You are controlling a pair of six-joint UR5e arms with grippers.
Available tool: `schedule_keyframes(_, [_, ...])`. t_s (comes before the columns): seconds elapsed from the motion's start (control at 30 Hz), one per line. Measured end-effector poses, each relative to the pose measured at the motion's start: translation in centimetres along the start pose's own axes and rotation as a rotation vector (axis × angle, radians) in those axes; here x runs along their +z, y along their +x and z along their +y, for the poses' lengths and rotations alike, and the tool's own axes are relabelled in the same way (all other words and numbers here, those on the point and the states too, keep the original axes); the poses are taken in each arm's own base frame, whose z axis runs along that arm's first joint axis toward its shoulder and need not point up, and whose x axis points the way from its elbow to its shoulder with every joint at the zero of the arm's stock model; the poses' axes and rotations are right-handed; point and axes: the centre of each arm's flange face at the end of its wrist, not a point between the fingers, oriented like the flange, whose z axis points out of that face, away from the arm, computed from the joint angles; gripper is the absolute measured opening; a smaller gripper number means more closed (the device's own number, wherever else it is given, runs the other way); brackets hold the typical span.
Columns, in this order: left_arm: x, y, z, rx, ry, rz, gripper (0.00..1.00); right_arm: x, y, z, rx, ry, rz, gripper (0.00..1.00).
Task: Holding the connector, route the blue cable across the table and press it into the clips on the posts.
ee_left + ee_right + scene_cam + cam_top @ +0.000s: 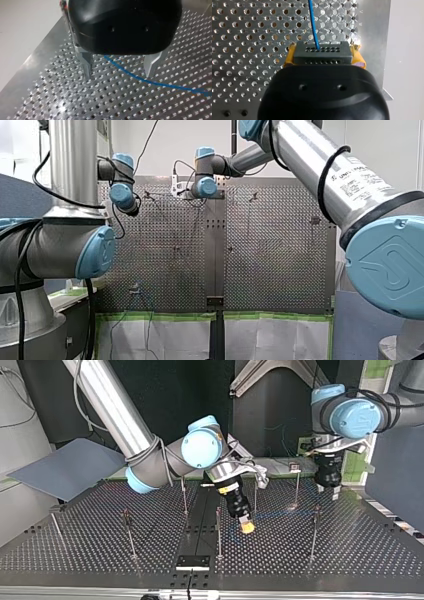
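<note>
My right gripper (323, 50) is shut on a dark connector block (322, 57), squeezed between its yellow pads (289, 56). The blue cable (313, 22) leaves the connector's face and runs ahead over the perforated table. In the top view this gripper (245, 524) hangs tilted just above the table's middle, and the cable (272, 514) trails toward that view's right. My left gripper (119, 71) stands open low over the table. Its metal fingers (87, 66) straddle the cable (130, 75), which lies on the surface between them. In the top view it is at the far right (334, 491).
Several thin posts with clips stand on the table (350, 555), among them post (218, 532), post (314, 535) and post (131, 535). A black plate (192, 561) lies at the top view's near edge. A grey panel (70, 467) leans at its left.
</note>
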Motion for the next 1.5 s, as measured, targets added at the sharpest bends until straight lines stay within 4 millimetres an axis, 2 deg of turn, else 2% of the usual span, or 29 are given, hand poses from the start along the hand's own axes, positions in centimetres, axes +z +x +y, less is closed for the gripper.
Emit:
schedule_keyframes(0.13, [-1.7, 0.1, -0.3, 0.027, 0.005, 0.016, 1.0, 0.1, 0.0, 0.4, 0.0, -0.01, -0.003, 0.0])
schedule_keyframes(0.23, [-2.3, -0.7, -0.9, 0.049, 0.026, -0.005, 1.0, 0.1, -0.1, 0.8, 0.0, -0.015, -0.005, 0.0])
schedule_keyframes(0.7, [-4.9, -7.3, -5.6, 0.085, 0.214, -0.142, 1.0, 0.1, -0.2, 1.3, 0.0, -0.024, -0.013, 0.0])
schedule_keyframes(0.8, [-5.3, -8.0, -6.5, 0.085, 0.253, -0.152, 1.0, 0.1, -0.2, 1.4, 0.001, -0.024, -0.014, 0.0])
schedule_keyframes(1.07, [-4.7, -6.7, -7.8, 0.13, 0.299, -0.098, 1.0, 0.2, -0.3, 1.7, 0.002, -0.029, -0.014, 0.0])
schedule_keyframes(1.5, [-1.8, -4.5, -10.0, 0.182, 0.303, -0.057, 1.0, 0.3, -0.4, 1.8, 0.002, -0.028, -0.015, 0.0])
